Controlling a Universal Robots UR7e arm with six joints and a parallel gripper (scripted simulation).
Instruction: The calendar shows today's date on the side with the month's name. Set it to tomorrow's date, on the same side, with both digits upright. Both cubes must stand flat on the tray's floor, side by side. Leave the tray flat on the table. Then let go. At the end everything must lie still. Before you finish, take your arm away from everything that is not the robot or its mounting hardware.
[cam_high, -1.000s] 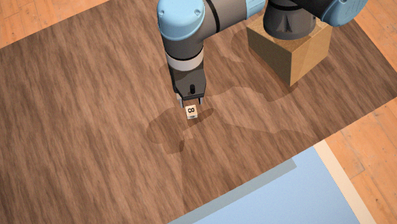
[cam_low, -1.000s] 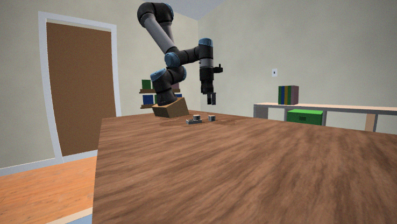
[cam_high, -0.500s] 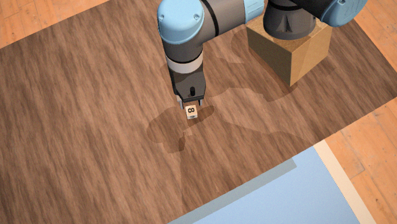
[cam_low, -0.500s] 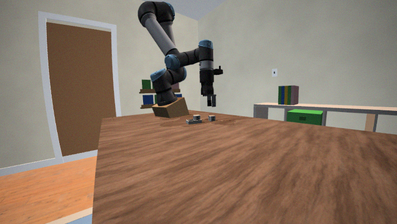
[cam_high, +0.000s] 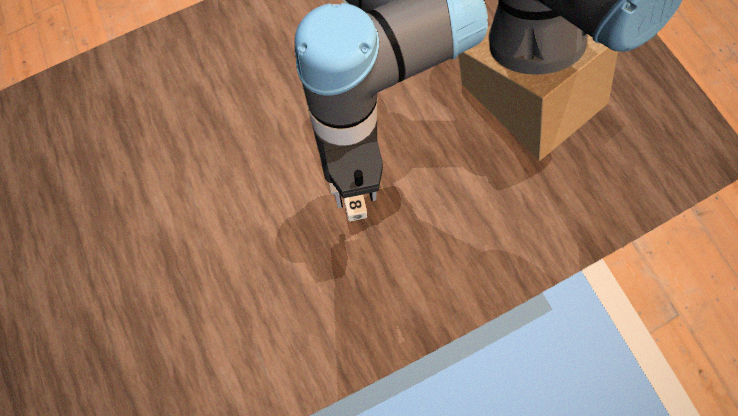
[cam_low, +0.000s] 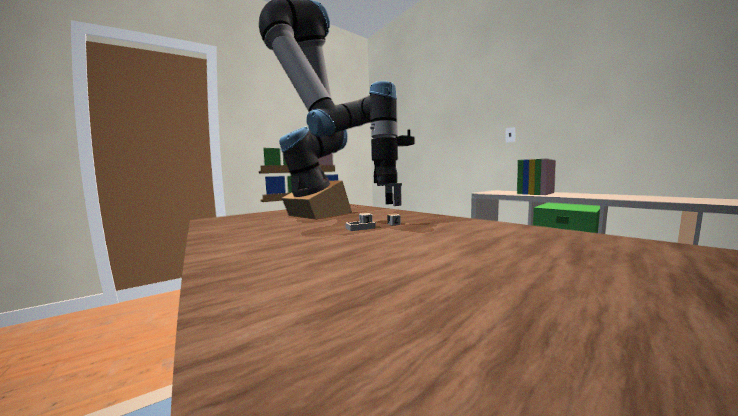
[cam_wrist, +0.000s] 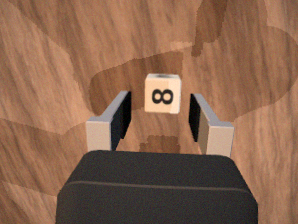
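Note:
A pale cube (cam_high: 355, 207) lies alone on the wooden table with an 8 on its top face; it also shows in the wrist view (cam_wrist: 162, 94) and in the exterior view (cam_low: 393, 219). My gripper (cam_high: 355, 198) (cam_low: 393, 199) hangs straight above it, open and empty, with its fingers to either side of the cube and clearly higher. A small grey tray (cam_low: 359, 225) lies flat to the cube's left in the exterior view, with the other cube (cam_low: 365, 217) standing in it. The arm hides the tray in the top view.
The arm's wooden base block (cam_high: 540, 98) stands behind the work spot. A blue mat (cam_high: 521, 361) lies on the floor past the table's near right edge. A shelf with books and a green box (cam_low: 565, 216) stands by the wall.

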